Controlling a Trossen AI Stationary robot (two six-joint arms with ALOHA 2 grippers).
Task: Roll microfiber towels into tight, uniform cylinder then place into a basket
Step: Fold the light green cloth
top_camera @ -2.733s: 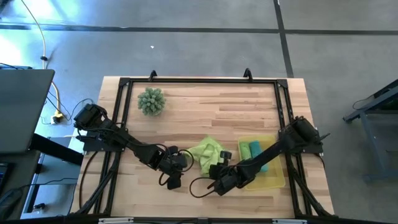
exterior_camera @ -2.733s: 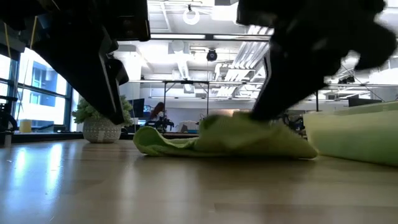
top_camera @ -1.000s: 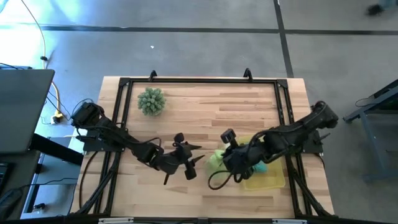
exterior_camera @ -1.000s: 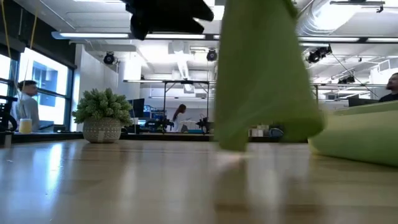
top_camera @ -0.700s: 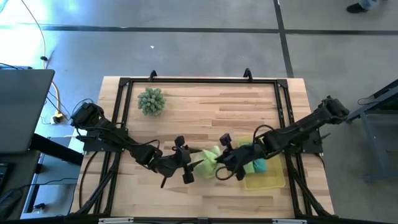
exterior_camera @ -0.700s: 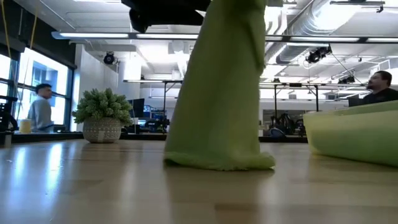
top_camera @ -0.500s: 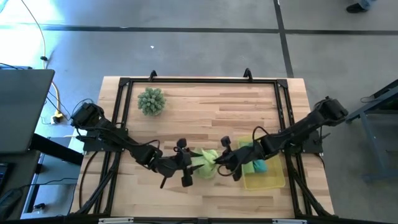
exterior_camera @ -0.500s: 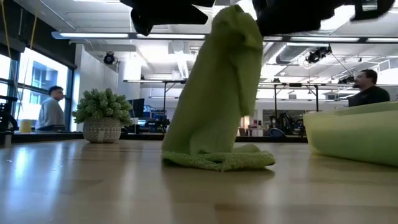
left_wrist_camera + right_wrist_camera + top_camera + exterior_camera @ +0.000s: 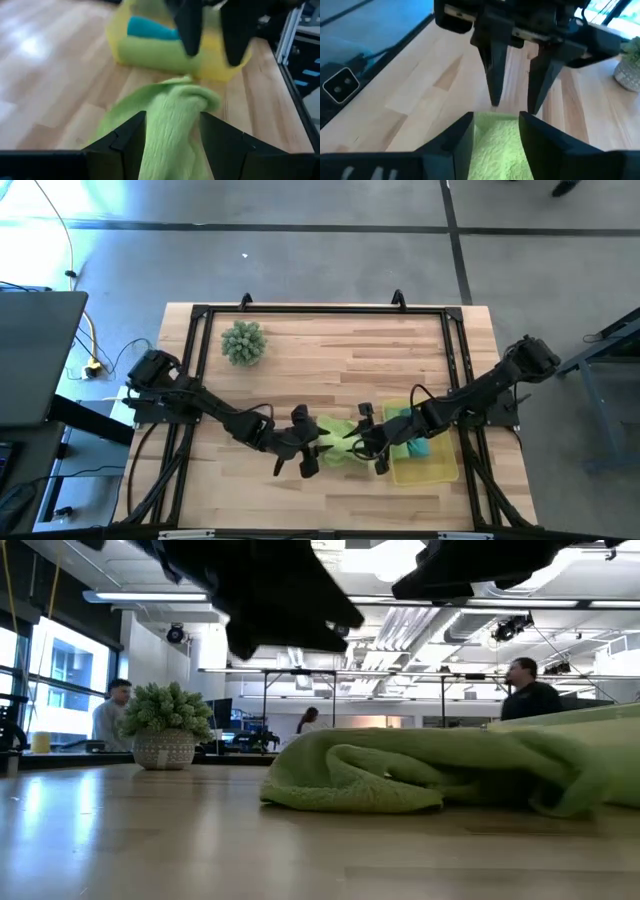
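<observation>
A lime green microfiber towel [image 9: 335,448] lies in a crumpled heap on the wooden table [image 9: 330,370], just left of the basket; its folds spread wide in the low view [image 9: 400,775]. My left gripper [image 9: 312,452] stands open at its left end, above the cloth [image 9: 170,125], with nothing between the fingers. My right gripper [image 9: 362,442] stands open at its right end, over the cloth [image 9: 497,145]. The yellow basket [image 9: 445,470] holds a teal roll [image 9: 418,447] and a green roll [image 9: 150,52]. My left gripper hovers well above the towel's bunched ridge [image 9: 172,107], coming at it slanting down from the table's left; the fingers do not touch the cloth. My right gripper hovers well above the towel's other end [image 9: 495,125], slanting down from the right; it does not touch the cloth.
A spiky green plant ball [image 9: 243,342] sits at the far left of the table. A black frame rail [image 9: 320,310] runs around the table's edges. Bare wood lies between the plant and the towel. People stand in the room beyond [image 9: 530,695].
My right gripper has lifted the green towel and is now opening over it. The towel's lower end landed first, then the whole cloth fell over into a low heap. My left gripper has moved up and toward the towel's left end.
</observation>
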